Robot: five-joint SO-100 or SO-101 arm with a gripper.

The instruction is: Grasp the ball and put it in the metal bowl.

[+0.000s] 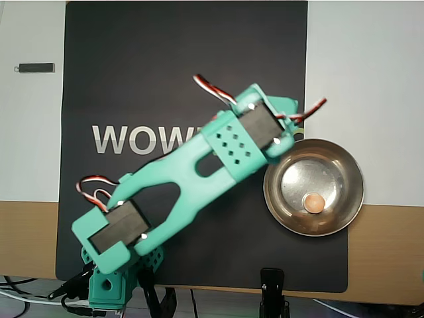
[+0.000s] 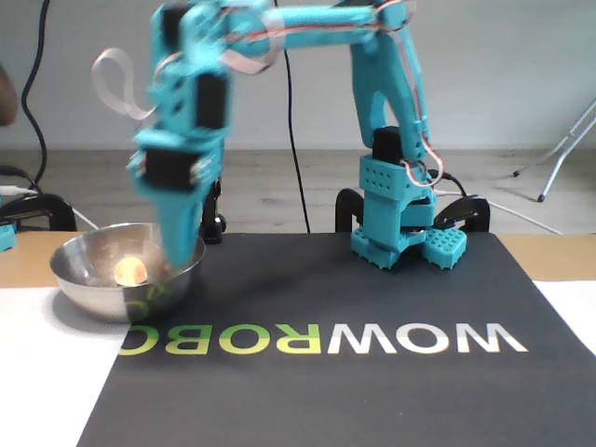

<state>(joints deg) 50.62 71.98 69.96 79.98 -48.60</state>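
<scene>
The small peach-orange ball (image 1: 314, 202) lies inside the metal bowl (image 1: 351, 165), a little in front of its middle in the overhead view. In the fixed view the ball (image 2: 130, 270) rests on the bowl's floor, and the bowl (image 2: 93, 300) sits at the left on the edge of the mat. My teal gripper (image 2: 182, 253) points down over the bowl's right rim, beside the ball and apart from it. It is motion-blurred, so the jaws do not show. In the overhead view the wrist (image 1: 260, 124) covers the fingers.
A black mat (image 1: 165, 66) with WOWROBO lettering covers the table, with white sheets on both sides. The arm's base (image 2: 400, 228) stands at the mat's far edge. A small dark stick (image 1: 36, 67) lies on the white sheet. A black clamp (image 1: 271, 285) sits at the table edge.
</scene>
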